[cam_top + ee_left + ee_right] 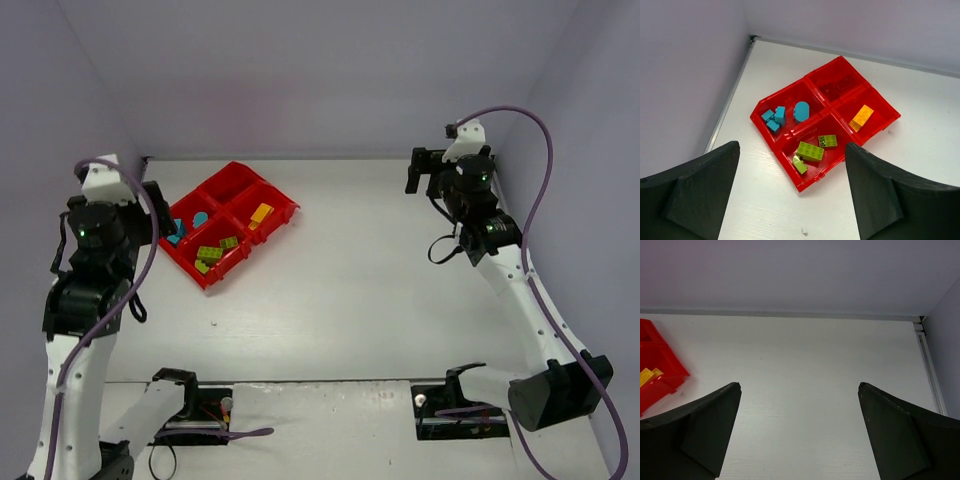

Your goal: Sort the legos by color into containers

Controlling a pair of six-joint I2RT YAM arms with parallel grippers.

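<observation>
The red four-compartment tray [282, 213] sits at the back left of the table. In the left wrist view [771, 139] its left compartment holds teal bricks [776, 117], the near one lime green bricks [810, 151], the right one a yellow brick [861, 117]. The far one holds dark red bricks [837, 85] that are hard to make out. My left gripper [791, 150] is open and empty, held high by the tray's left corner; it also shows in the top view [163, 215]. My right gripper [799, 386] is open and empty over bare table at the back right [425, 175].
Lilac walls close the table at the back and on both sides. The left wall runs close beside the tray [690, 75]. The tray's right corner with the yellow brick [647, 376] shows at the left edge of the right wrist view. No loose bricks show on the table.
</observation>
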